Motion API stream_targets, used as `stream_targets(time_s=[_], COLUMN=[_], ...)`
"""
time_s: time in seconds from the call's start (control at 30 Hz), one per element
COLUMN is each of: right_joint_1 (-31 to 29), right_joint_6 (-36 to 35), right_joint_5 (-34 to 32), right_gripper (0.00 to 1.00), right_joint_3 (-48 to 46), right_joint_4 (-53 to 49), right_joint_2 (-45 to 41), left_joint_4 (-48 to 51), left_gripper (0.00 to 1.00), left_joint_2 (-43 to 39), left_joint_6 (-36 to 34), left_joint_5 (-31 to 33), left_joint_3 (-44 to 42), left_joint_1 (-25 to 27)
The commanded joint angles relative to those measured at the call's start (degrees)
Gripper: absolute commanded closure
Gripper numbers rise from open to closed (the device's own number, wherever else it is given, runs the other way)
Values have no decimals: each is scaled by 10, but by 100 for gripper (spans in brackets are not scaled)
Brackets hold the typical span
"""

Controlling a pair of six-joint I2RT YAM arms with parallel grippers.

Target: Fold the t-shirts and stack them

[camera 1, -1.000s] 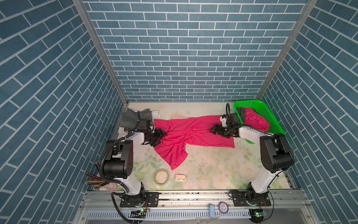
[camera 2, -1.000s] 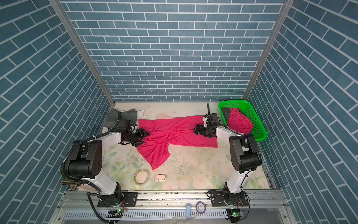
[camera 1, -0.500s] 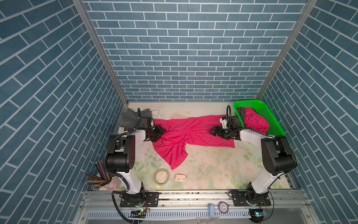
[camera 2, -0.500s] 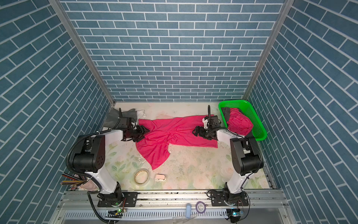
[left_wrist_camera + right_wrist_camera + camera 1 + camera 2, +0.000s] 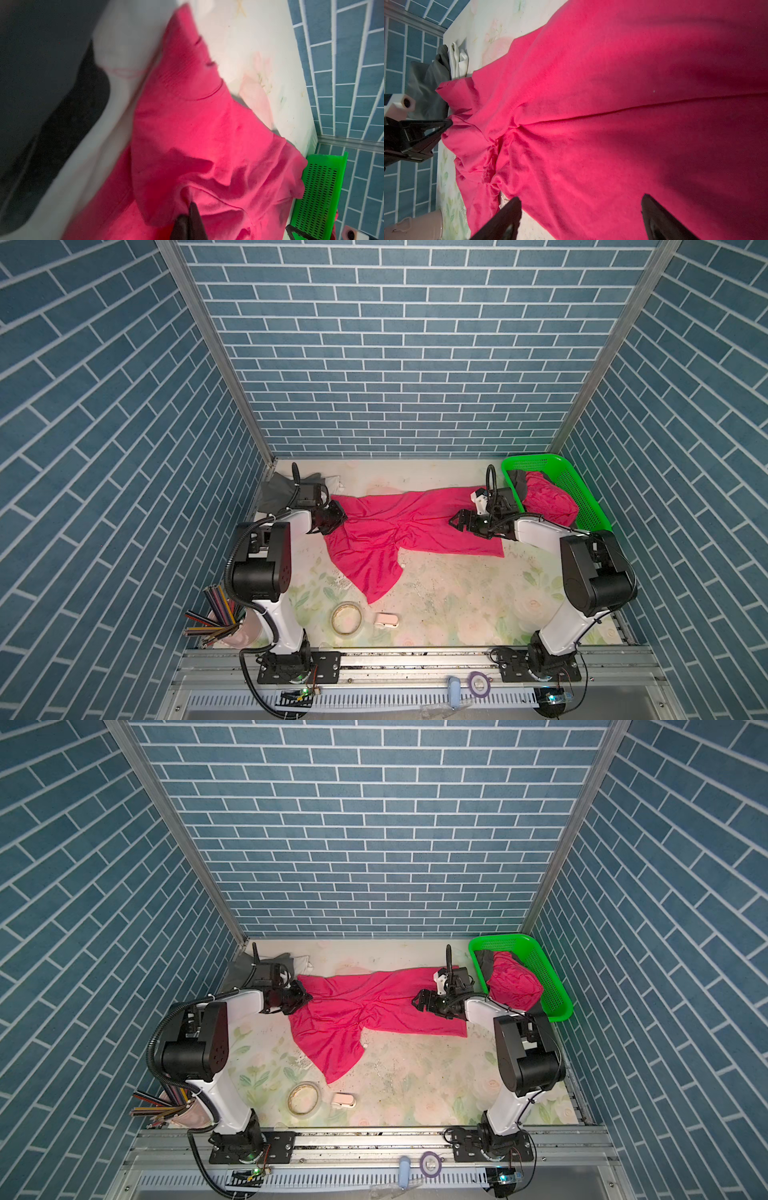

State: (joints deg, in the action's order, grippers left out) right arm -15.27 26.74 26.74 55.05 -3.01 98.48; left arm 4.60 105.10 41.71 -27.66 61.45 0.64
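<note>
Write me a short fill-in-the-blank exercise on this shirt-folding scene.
1. The left gripper has its jaws ____ on an edge of the spread pink t-shirt.
2. The right gripper is over that same shirt with its jaws ____.
3. The other pink t-shirt lies bunched in the ____ basket.

Missing words: shut; open; green.

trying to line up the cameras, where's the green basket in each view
in a top view: green basket in the far right corner of the table
in a top view: green basket in that same far right corner
left wrist: green basket beyond the far end of the spread pink t-shirt
right wrist: not in it
shared landmark: the spread pink t-shirt, in all four views
</note>
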Motion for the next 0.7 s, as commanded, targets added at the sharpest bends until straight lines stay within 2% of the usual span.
stream_targets(time_s=[0.0, 0.17, 0.43, 0.67], right_joint_1=[18, 39, 56, 83], right_joint_6=[3, -2, -10, -7], right_joint_5=[5, 11, -5, -18], right_gripper=[9, 9, 9, 8], right_joint_3=[0, 8, 61, 95], right_joint_4=[3, 3, -15, -26], right_joint_2=[3, 14, 70, 107], left_joint_4=[33, 53, 33, 59], left_gripper=[100, 100, 100, 100], left_joint_2=[10, 27, 46, 60], left_joint_6=[-33, -52, -35, -49], left_joint_5=[27, 45, 27, 33], left_joint_3=[42, 82, 103, 181], left_joint_1=[-3, -4, 2, 6])
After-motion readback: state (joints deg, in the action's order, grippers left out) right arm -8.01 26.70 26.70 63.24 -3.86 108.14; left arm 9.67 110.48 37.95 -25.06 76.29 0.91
